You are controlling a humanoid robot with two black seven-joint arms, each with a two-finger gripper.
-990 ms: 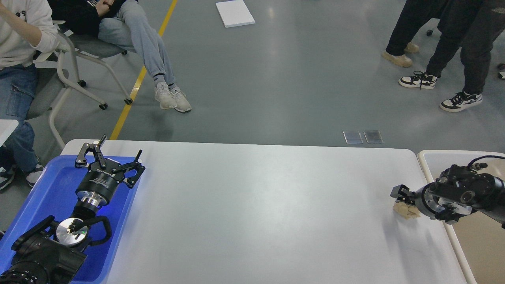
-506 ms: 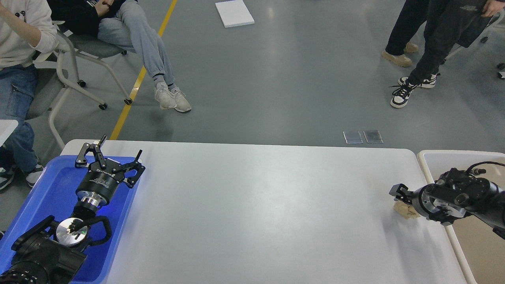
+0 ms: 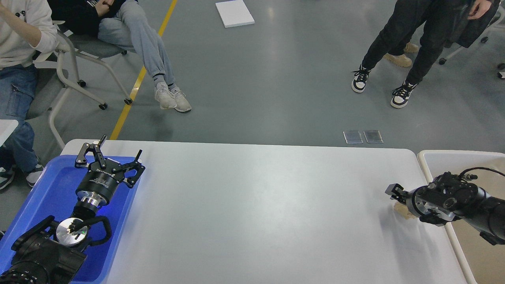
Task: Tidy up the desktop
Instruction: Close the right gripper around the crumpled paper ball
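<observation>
The white-grey desktop (image 3: 256,205) fills the lower half of the head view. My left gripper (image 3: 112,153) is open and empty, held over the far end of the blue tray (image 3: 51,189) at the left. My right gripper (image 3: 394,192) is low over the desktop's right edge and looks small and dark, so its fingers cannot be told apart. A small crumpled beige scrap (image 3: 402,210) lies on the desktop right under and behind it, partly hidden by the wrist. I cannot tell whether the gripper touches or holds the scrap.
A cream-rimmed beige bin (image 3: 434,156) stands against the desktop's right edge, under my right arm. People sit on chairs (image 3: 67,67) beyond the far left corner. A person (image 3: 398,51) stands on the floor at the far right.
My right gripper has moved a little to the left over the beige scrap, which has stayed in place. The standing person has stepped left. My left arm has not moved.
</observation>
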